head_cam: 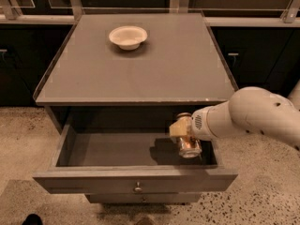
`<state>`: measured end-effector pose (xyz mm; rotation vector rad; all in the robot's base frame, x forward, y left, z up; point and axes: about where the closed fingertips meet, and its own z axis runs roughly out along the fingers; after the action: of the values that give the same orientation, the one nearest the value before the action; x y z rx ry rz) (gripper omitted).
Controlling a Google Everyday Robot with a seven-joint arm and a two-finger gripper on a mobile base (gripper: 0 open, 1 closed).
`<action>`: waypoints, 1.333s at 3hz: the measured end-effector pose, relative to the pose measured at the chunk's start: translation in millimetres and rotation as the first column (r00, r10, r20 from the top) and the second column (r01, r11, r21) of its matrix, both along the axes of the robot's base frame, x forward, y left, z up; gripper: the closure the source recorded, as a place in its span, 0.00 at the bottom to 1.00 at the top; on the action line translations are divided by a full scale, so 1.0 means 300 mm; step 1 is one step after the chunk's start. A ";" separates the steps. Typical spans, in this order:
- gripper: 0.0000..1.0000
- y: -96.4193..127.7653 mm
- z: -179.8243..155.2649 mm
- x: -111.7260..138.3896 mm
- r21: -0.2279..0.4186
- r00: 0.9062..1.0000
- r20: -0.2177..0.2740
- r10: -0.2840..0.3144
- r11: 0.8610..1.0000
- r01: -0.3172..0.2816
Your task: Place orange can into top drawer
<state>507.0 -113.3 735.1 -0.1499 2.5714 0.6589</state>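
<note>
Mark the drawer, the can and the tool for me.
drawer (93, 181): camera view, left half of its front panel.
can (190, 147): camera view, its shiny lower end, above the drawer's right side.
tool (180, 129): camera view, between its fingertips, clamped on the can.

My arm (255, 114) reaches in from the right; my gripper (183, 136), low and right of centre, clamps the can (190, 148).

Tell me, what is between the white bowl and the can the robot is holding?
Only bare grey cabinet top, seen in the camera view. The gripper holds the orange can over the right side of the open top drawer.
</note>
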 end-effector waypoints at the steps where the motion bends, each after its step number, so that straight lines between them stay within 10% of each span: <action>1: 1.00 -0.068 -0.092 0.048 -0.014 0.998 -0.032 -0.063 0.998 0.062; 3: 1.00 -0.156 -0.251 0.090 -0.018 0.984 -0.110 -0.138 0.990 0.136; 4: 0.80 -0.156 -0.256 0.090 -0.017 0.984 -0.112 -0.138 0.990 0.136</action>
<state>533.9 -160.0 658.2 0.0631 2.6646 0.6202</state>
